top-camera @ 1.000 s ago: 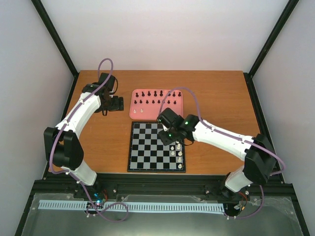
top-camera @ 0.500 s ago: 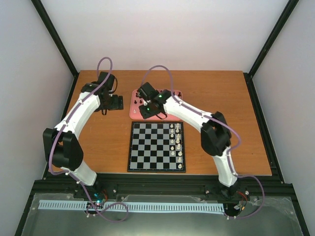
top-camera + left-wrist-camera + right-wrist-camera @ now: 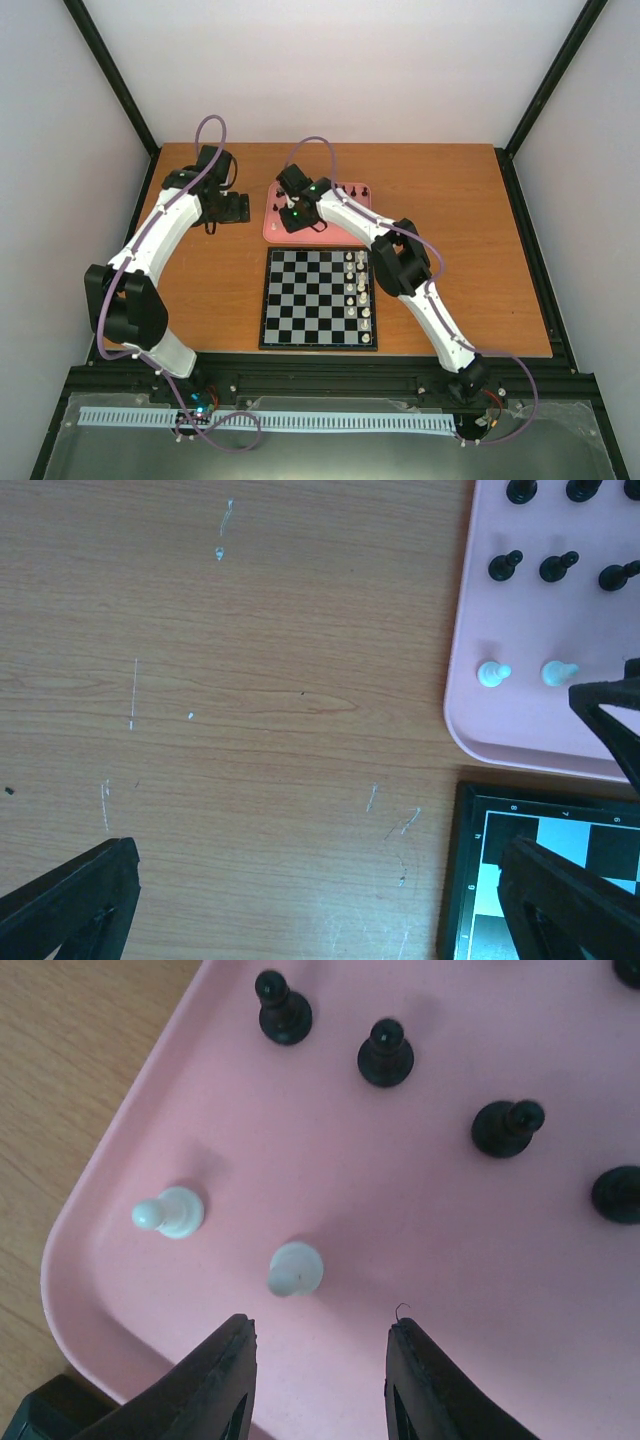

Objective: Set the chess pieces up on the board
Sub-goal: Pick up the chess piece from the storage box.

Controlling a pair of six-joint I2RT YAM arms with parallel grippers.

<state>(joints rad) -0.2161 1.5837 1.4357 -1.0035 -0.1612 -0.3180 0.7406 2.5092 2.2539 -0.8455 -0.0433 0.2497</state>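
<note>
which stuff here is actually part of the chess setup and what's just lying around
Job: board; white pieces already on it; two white pawns; black pieces; pink tray holding them; right hand over the pawns.
Not: table; pale toothed strip on the near rail; left hand over bare wood.

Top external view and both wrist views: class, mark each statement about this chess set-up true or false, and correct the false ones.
1. Two white pieces stand on the pink tray. True.
2. The right gripper is shut on a white piece. False: it is open and empty, above the tray, close to those two pieces.
3. On the board, the white chessmen stand along its right side in the top view. True.
4. The left gripper hovers over the board. False: it is open above the bare table, left of the tray.
</note>
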